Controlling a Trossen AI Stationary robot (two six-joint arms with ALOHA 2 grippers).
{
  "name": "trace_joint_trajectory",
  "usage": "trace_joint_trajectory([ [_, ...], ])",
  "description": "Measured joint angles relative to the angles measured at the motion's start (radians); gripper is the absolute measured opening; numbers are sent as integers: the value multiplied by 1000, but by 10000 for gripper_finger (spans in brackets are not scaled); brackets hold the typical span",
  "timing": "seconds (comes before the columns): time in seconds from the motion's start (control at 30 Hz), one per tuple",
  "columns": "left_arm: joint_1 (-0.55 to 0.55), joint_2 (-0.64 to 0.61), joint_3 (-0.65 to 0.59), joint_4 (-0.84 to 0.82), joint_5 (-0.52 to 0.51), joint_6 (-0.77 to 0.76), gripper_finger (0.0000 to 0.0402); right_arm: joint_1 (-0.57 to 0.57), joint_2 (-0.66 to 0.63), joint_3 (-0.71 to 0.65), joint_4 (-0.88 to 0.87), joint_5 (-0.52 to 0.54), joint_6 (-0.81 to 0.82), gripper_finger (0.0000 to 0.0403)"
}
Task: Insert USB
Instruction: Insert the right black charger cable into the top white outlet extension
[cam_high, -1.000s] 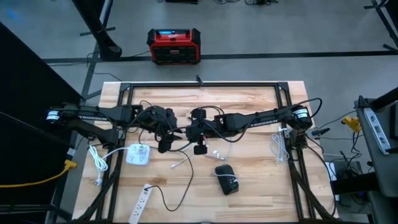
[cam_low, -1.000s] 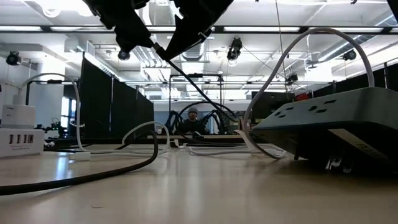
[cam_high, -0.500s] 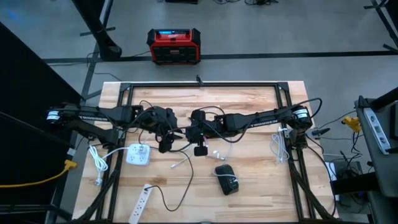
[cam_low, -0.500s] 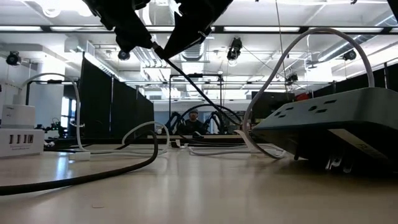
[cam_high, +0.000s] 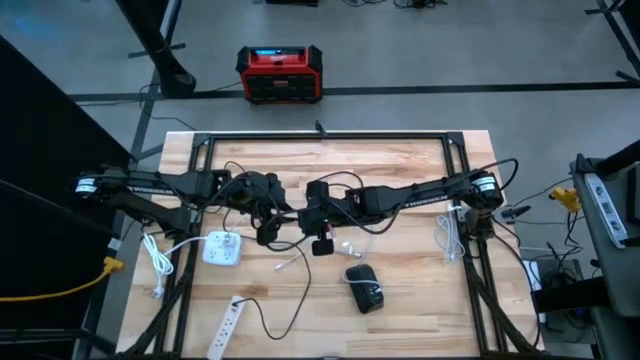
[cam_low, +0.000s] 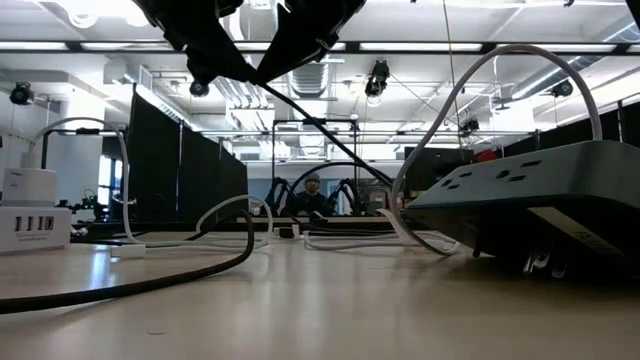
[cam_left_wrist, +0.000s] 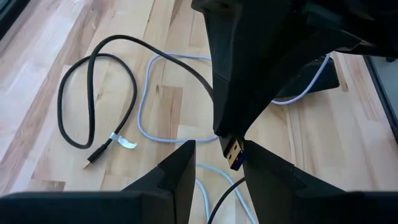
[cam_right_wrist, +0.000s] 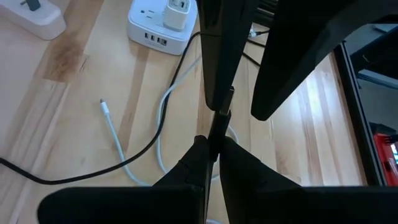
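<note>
A black USB cable ends in a plug (cam_left_wrist: 234, 154) with a bare metal tip and blue insert. My right gripper (cam_right_wrist: 212, 142) is shut on it, raised above the middle of the table (cam_high: 400, 160). My left gripper (cam_left_wrist: 219, 149) faces it, open, its fingers on either side of the metal tip. The tip lies close to one finger (cam_left_wrist: 264, 171); whether they touch, I cannot tell. The cable (cam_low: 330, 130) hangs slanting down from the grippers. A white charging hub (cam_high: 222, 247) with a row of USB ports sits on the table at the near left. My right gripper pinches the thin black cable between its two fingers, just behind the plug. The fingers slant downward from the table's right side, along the plug. The plug is lifted clear, its metal tip (cam_left_wrist: 232, 149) pointing at my left gripper.
A white power strip (cam_high: 228, 325) lies at the near left edge. A black power strip (cam_high: 364, 287) sits right of centre, near. A loose black cable loop (cam_left_wrist: 93, 93) and white cables (cam_high: 350, 247) trail over the boards below the grippers.
My right gripper has crept a little toward my left gripper with the plug. In the low view the gap between the two grippers has closed, and the hanging cable has swung slightly.
</note>
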Motion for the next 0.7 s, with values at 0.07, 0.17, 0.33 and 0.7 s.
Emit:
trace_joint_trajectory([
  [0.07, -1, 0, 0, 0, 0, 0, 114, 0, 0, 0, 0, 0, 0, 11],
  [0.17, -1, 0, 0, 0, 0, 1, 98, 0, 0, 0, -1, 1, 1, 11],
  [0.33, -2, 0, 0, -1, 2, 25, 55, 0, 0, 0, -2, 4, 3, 11],
  [0.7, -15, 1, 0, 5, -32, 57, 2, 4, 0, 1, 6, -27, 13, 8],
])
